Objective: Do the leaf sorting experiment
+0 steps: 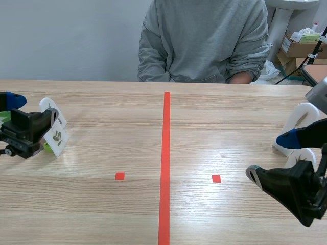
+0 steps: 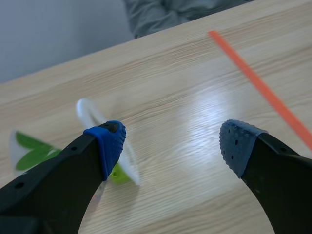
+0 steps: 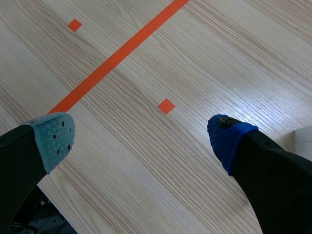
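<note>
A white card (image 1: 57, 137) printed with a dark leaf leans on a small white stand (image 1: 47, 104) at the table's far left, with a bit of green at its foot. My left gripper (image 1: 30, 113) hovers right by it, open, holding nothing. In the left wrist view the blurred white stand (image 2: 90, 113) and a green leaf card (image 2: 30, 150) lie beside and partly behind the left finger of the gripper (image 2: 173, 144). My right gripper (image 1: 271, 156) is open and empty above bare table near the right edge; its wrist view (image 3: 140, 139) shows only wood and tape marks between the fingers.
Two white stands (image 1: 300, 120) (image 1: 302, 154) sit just behind the right gripper; one white corner (image 3: 304, 141) shows beside its finger. A person in a grey sweatshirt (image 1: 204, 41) sits across the table. Cardboard boxes (image 1: 299, 48) stand beyond the table's back right.
</note>
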